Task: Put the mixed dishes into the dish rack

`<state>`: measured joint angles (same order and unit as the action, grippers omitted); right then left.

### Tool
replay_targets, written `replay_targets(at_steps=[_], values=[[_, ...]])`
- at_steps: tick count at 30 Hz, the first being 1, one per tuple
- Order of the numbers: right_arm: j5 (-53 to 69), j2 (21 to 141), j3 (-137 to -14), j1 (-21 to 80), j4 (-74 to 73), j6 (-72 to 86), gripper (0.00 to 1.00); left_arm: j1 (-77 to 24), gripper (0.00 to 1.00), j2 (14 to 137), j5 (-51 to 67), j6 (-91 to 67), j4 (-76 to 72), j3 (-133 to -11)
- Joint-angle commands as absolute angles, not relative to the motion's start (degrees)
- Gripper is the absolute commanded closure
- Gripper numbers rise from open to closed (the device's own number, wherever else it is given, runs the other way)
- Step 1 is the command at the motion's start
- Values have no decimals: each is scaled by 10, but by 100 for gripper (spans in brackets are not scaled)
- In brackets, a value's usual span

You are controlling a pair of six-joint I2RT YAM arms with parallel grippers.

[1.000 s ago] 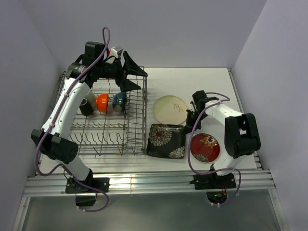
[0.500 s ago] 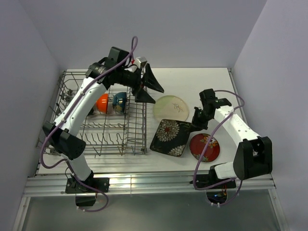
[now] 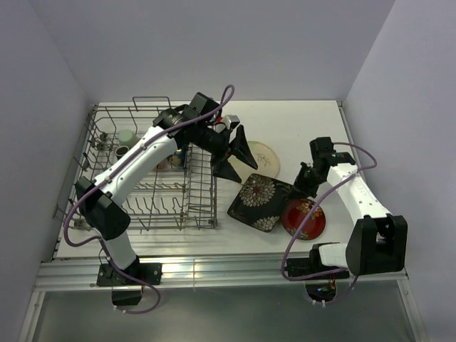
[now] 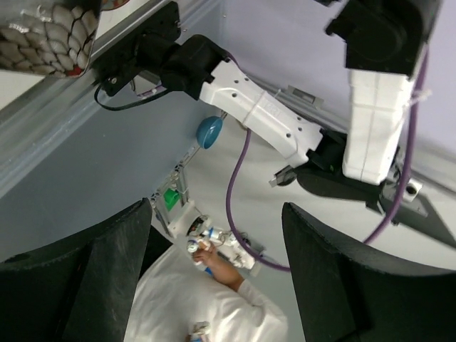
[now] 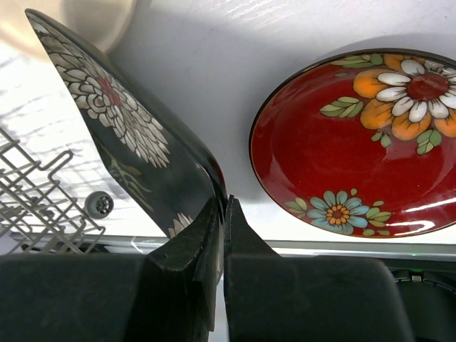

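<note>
My right gripper [image 3: 302,187] [image 5: 222,208] is shut on the rim of the black square floral plate [image 3: 258,202] [image 5: 135,135], which is tilted up off the table. The red floral plate [image 3: 305,219] [image 5: 363,149] lies flat just right of it. My left gripper [image 3: 236,159] [image 4: 214,285] is open and empty, reaching right from over the dish rack [image 3: 203,206]. It hovers over the pale green-cream plate [image 3: 265,158], just above the black plate's far-left corner [image 4: 43,35]. Two cups [image 3: 125,136] stand in the rack's far-left corner.
The left arm spans the rack and hides most of what lies under it. The rack's right wall [image 5: 35,206] stands close to the black plate's left edge. White table [image 3: 306,121] lies behind the plates. Purple walls close in on three sides.
The left gripper swung right, from above the rack to over the pale plate. The right gripper moved right and up, tilting and turning the black plate with it.
</note>
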<state>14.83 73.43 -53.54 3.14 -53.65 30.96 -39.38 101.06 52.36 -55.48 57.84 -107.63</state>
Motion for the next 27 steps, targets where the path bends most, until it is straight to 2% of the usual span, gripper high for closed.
replay_targets(at_steps=[1,7,14,17,21,23,27], values=[[161,721,-547,14,-536,329,100,-417,21,963,482,-600,542,-1044],[214,701,-524,4,-504,368,100,-468,22,889,325,-697,534,-1001],[272,664,-498,-13,-503,411,100,-545,23,712,121,-859,465,-816],[294,653,-482,-23,-499,423,100,-616,21,661,14,-912,418,-750],[308,643,-469,-17,-504,439,100,-750,21,666,-84,-1058,359,-690],[322,646,-468,-16,-503,446,100,-758,21,689,-83,-1079,345,-677],[335,666,-490,-3,-499,453,100,-801,25,701,-188,-1141,332,-665]])
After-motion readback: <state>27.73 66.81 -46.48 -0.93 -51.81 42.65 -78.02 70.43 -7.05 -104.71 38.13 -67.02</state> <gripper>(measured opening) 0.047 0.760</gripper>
